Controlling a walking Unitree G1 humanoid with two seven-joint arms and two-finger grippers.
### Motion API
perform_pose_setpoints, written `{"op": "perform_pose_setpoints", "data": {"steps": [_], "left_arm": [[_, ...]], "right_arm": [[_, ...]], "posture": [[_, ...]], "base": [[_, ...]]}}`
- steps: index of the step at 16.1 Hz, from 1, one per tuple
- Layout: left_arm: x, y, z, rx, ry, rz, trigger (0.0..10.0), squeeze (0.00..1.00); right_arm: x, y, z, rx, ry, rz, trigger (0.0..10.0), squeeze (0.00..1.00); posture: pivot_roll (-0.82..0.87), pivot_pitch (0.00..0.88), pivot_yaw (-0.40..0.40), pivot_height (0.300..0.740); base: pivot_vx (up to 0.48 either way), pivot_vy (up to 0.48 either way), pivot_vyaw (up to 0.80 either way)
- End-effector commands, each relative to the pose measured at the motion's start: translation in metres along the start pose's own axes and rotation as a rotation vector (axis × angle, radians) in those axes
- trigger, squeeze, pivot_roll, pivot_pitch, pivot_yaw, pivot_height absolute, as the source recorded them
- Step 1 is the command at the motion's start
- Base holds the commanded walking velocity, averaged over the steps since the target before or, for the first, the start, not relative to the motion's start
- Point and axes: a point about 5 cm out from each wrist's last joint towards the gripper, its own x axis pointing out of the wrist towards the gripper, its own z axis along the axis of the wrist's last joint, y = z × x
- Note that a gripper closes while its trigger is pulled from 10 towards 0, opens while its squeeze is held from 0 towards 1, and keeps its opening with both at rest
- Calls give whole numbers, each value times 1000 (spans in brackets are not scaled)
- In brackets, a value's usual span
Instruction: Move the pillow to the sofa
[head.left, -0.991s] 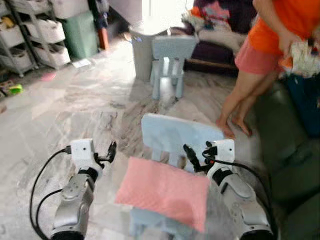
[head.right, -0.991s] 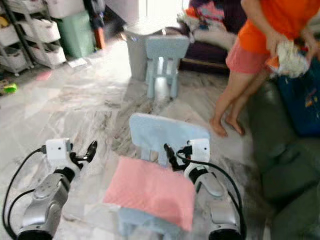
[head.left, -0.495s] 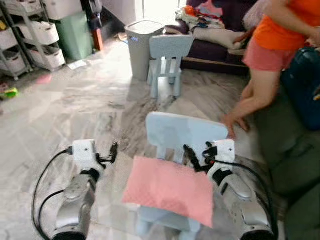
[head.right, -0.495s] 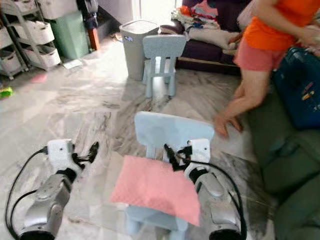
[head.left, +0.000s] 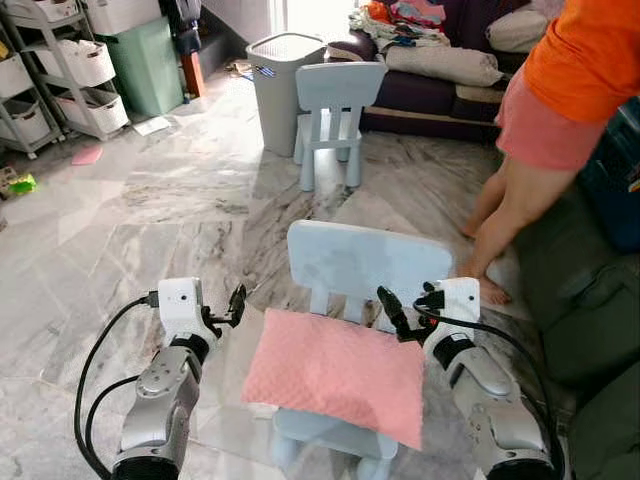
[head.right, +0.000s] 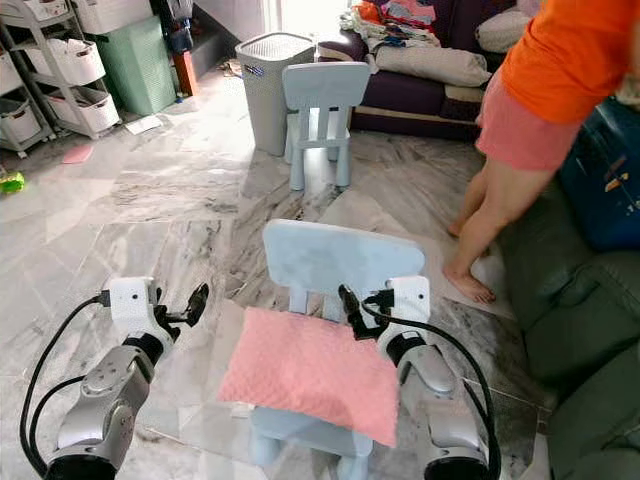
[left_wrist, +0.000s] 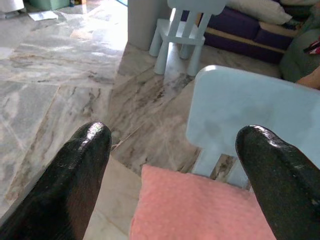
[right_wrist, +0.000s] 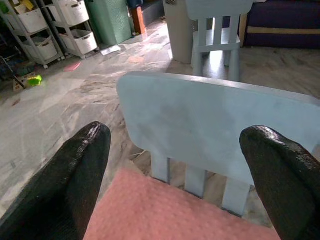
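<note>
A pink pillow lies flat on the seat of a small pale-blue chair on the marble floor. The left gripper and right gripper hover on either side of it, jaws apart, holding nothing. A person in orange stands beside the dark green sofa.

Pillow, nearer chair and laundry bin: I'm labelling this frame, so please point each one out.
pink pillow (head.left: 335, 375), left eye view, middle of its top face.
nearer blue chair (head.left: 370, 262), left eye view, centre of its backrest.
grey laundry bin (head.right: 265, 90), right eye view, its front wall.
</note>
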Motion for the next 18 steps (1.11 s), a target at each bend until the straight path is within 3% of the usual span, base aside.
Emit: {"op": "perform_pose_setpoints", "data": {"steps": [1, 13, 18], "left_arm": [[-6, 11, -10, 14, 36, 26, 10000, 0], [-8, 10, -15, 32, 46, 12, 10000, 0], [-7, 10, -15, 35, 45, 10, 10000, 0]], "right_arm": [[-2, -3, 5, 5, -15, -14, 10000, 0], [-3, -5, 3, 4, -1, -27, 10000, 0], [-2, -5, 3, 6, 2, -23, 10000, 0]], "posture": [[-161, 0, -13, 740], [-165, 0, -14, 740], [-164, 0, -15, 695]], "base": [[0, 0, 0], [0, 0, 0], [0, 0, 0]]}}
